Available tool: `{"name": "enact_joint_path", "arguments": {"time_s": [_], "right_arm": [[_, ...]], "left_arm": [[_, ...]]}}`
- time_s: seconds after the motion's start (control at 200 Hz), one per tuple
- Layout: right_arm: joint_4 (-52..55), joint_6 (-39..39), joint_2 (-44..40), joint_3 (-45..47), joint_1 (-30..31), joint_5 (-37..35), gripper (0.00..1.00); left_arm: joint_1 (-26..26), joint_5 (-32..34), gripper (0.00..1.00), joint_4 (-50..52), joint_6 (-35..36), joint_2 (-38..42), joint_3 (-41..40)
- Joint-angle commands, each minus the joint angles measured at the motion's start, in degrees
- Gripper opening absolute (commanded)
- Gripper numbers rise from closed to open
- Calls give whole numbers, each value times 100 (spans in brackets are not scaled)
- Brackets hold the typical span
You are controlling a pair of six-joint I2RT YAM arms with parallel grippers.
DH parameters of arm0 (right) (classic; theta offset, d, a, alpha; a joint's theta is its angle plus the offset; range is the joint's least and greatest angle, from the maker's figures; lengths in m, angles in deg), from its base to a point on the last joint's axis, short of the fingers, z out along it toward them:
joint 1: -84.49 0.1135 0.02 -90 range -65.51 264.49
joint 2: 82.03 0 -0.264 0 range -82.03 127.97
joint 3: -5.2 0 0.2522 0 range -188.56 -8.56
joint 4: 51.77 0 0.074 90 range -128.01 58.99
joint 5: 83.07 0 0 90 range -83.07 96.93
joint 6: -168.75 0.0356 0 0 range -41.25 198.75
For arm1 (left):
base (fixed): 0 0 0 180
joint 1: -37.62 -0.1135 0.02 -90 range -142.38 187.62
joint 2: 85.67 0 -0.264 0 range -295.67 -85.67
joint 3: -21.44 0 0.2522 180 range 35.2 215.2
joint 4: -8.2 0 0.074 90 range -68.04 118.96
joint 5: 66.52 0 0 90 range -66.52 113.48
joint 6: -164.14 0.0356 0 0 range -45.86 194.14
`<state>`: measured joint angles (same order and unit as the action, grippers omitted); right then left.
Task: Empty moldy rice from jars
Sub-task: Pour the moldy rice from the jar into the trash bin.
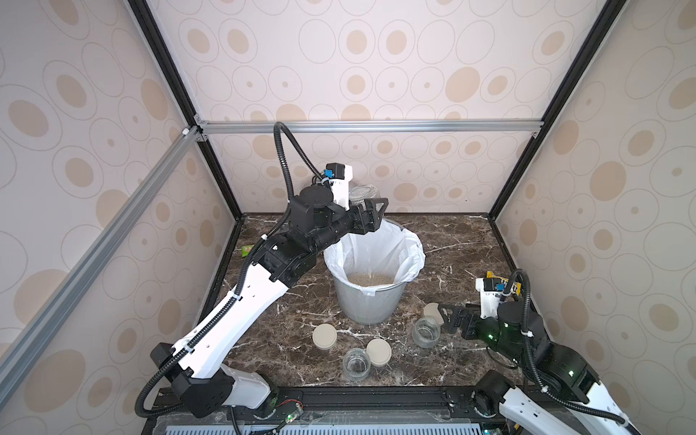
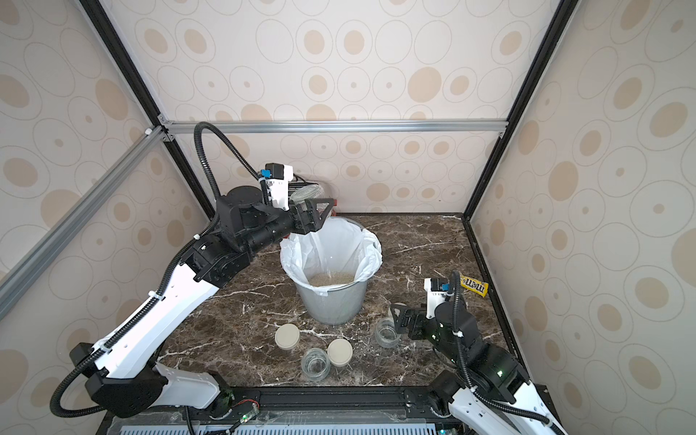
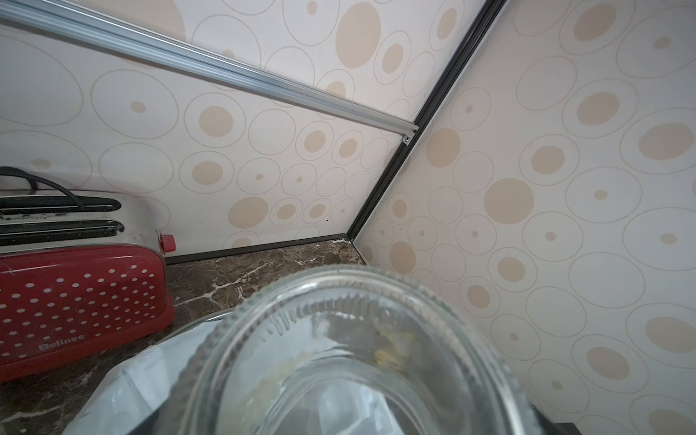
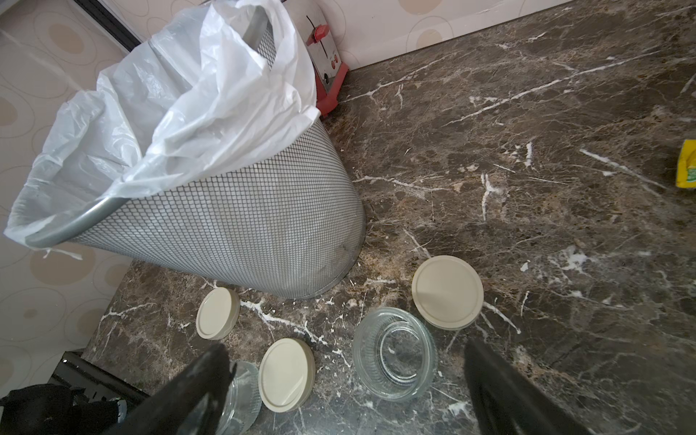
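My left gripper (image 1: 371,216) (image 2: 316,212) is shut on a clear glass jar (image 1: 362,193) (image 2: 307,193), held tipped mouth-down over the far rim of the bin. In the left wrist view that jar (image 3: 339,357) fills the lower frame, with only a little yellowish residue inside; the fingers are hidden. The moldy rice (image 1: 371,279) (image 2: 331,278) lies as a pale heap in the bin's bottom. Two empty jars (image 1: 356,363) (image 1: 425,331) stand upright on the table's front. My right gripper (image 1: 448,320) (image 4: 344,371) is open, just right of the nearer jar (image 4: 394,354), holding nothing.
The grey mesh bin (image 1: 371,312) (image 4: 226,226) with white liner stands mid-table. Three cream lids (image 1: 324,336) (image 1: 378,351) (image 1: 433,313) lie loose beside the jars. A red toaster (image 3: 75,301) sits at the back wall. A yellow candy packet (image 2: 473,285) lies at the right.
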<state>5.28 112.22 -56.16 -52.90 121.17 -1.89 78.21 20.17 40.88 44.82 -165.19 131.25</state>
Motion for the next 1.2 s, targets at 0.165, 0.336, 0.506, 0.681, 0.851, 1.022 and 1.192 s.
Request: {"name": "enact_joint_path", "arguments": {"time_s": [0.165,0.336,0.506,0.681,0.851,1.022,1.192], "right_arm": [[-19,82,-37,74,36,-21,100],[-29,89,15,75,37,-50,100],[-81,72,157,39,35,-41,100],[-110,30,310,-17,36,-20,99],[-162,-13,408,-7,38,-22,99],[-215,-89,562,-3,39,-66,99],[-281,-181,749,-57,37,-75,99]], "left_arm": [[229,353,46,-322,1499,95,-56],[712,1294,47,-225,2787,50,-336],[740,1366,47,-324,2931,7,-601],[751,1488,47,-353,3061,-37,-749],[767,1691,48,-396,3344,-79,-875],[817,2117,47,-474,3685,-168,-993],[790,2151,49,-769,3070,-102,-1173]]}}
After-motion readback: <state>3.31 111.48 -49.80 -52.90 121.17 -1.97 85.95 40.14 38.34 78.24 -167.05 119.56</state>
